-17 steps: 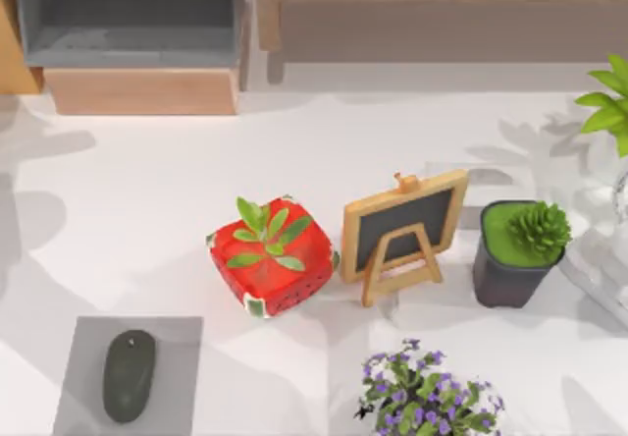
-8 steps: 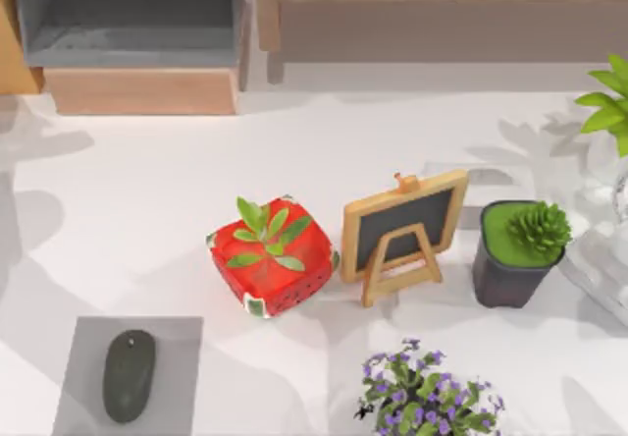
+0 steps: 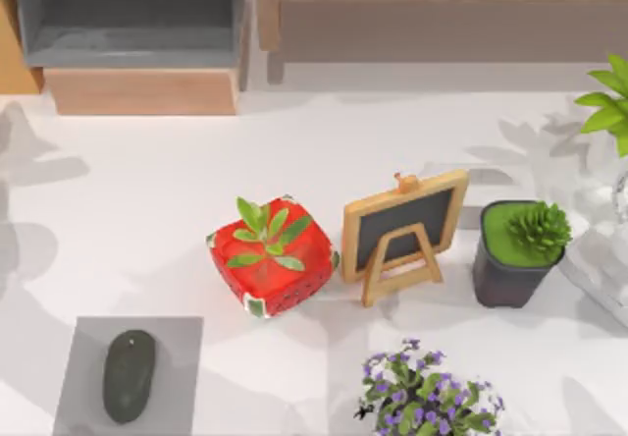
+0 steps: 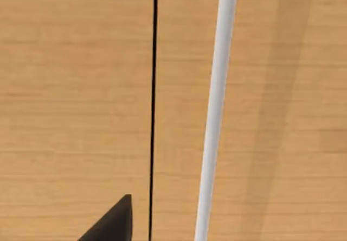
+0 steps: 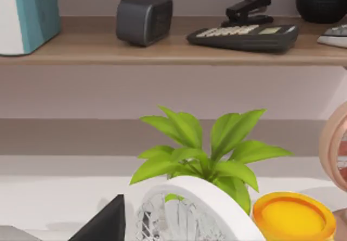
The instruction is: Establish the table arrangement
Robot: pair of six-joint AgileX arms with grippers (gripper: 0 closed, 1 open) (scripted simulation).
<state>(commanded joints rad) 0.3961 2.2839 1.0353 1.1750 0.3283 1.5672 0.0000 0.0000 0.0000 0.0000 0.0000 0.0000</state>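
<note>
The table (image 3: 147, 190) is the wide white top spreading across the top view below the shelf unit (image 3: 137, 33), which runs along the upper edge. At centre sit a red pot (image 3: 272, 256) with a green sprout, a small chalkboard (image 3: 403, 228) on a wooden easel just to its right, then a dark pot (image 3: 515, 251) holding a succulent. A purple flower plant (image 3: 427, 397) stands at the lower edge. At lower left a dark mouse (image 3: 129, 375) lies on a grey mat (image 3: 172, 357). The left wrist view looks at wood panels; the right wrist view at a leafy plant (image 5: 200, 154), a white fan (image 5: 184, 211) and a shelf with a calculator (image 5: 244, 35). Whether either gripper is wide or narrow, I cannot tell.
</note>
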